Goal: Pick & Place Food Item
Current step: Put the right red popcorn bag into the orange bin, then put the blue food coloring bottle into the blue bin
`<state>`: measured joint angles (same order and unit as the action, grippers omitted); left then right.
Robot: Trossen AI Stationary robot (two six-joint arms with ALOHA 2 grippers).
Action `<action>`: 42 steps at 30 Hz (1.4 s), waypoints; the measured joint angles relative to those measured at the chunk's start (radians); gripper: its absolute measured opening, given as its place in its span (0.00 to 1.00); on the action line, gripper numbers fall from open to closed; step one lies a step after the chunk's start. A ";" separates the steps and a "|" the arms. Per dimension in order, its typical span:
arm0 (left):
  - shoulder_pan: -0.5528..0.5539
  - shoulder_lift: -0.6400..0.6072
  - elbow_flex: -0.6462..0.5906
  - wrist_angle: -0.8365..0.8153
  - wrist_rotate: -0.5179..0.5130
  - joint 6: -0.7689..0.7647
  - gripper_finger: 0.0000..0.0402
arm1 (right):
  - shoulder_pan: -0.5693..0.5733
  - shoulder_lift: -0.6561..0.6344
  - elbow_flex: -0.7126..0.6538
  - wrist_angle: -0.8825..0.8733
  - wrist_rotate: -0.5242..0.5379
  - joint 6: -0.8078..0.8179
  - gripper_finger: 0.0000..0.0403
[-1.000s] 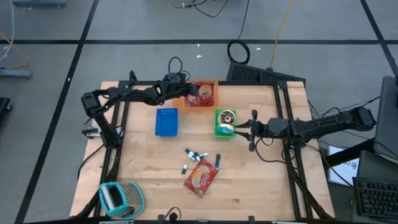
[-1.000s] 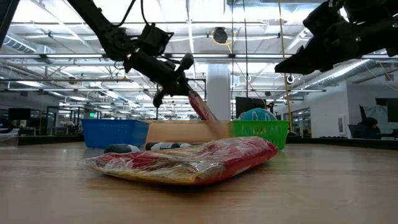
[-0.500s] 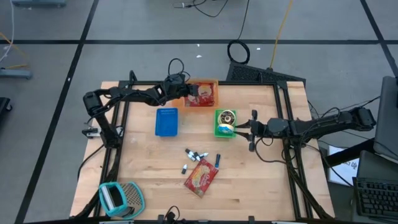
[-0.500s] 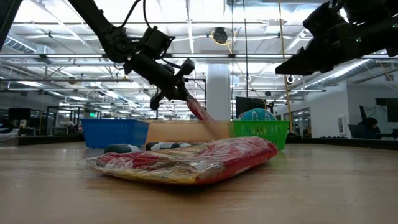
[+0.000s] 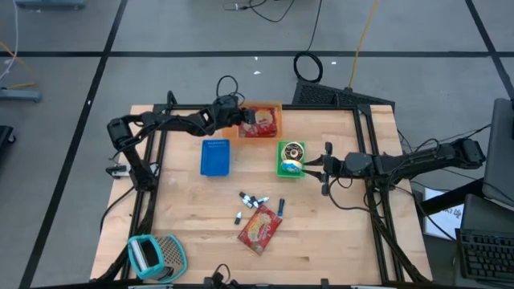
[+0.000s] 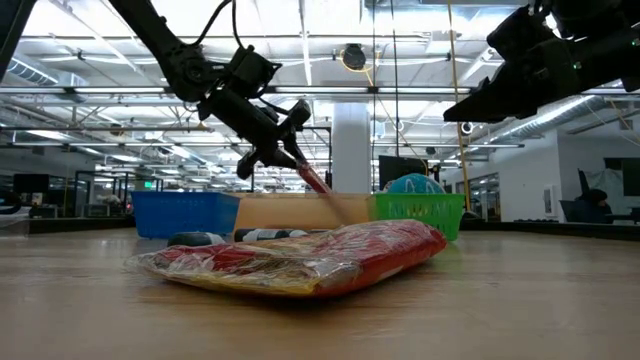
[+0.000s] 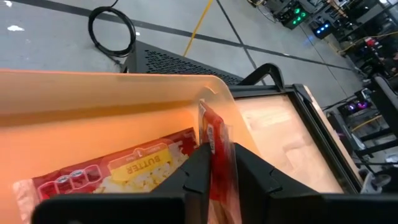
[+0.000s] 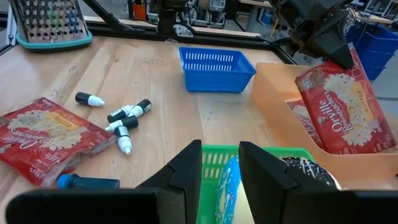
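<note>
Fingers of the left gripper (image 7: 214,163) pinch a popcorn bag (image 8: 339,106) by its edge, tilted over the orange bin (image 5: 273,108) at the table's far side, where another bag lies. Judgement: released from this lean, it could catch the rim and tip out. Right gripper (image 8: 219,171) hangs idle over the green basket (image 5: 280,166), slightly parted, holding nothing.

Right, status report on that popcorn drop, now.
Left gripper over orange bin, jaws pinching popcorn bag. Second bag already inside. Right gripper idle by green basket. Nothing blocking.
</note>
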<state>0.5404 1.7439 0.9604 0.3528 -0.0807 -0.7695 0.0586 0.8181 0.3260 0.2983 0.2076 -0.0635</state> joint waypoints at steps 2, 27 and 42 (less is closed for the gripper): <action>0.008 -0.002 0.000 -0.007 0.001 0.000 0.18 | 0.000 0.000 0.000 -0.005 0.000 0.000 0.24; 0.121 -0.024 0.000 -0.113 0.152 0.023 0.50 | 0.000 0.000 0.000 -0.020 0.000 0.000 0.24; 0.142 -0.139 0.000 -0.126 0.186 0.036 0.50 | 0.000 0.000 0.000 -0.036 0.000 0.000 0.23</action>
<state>0.6828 1.6052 0.9607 0.2272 0.1052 -0.7336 0.0586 0.8185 0.3260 0.2623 0.2073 -0.0631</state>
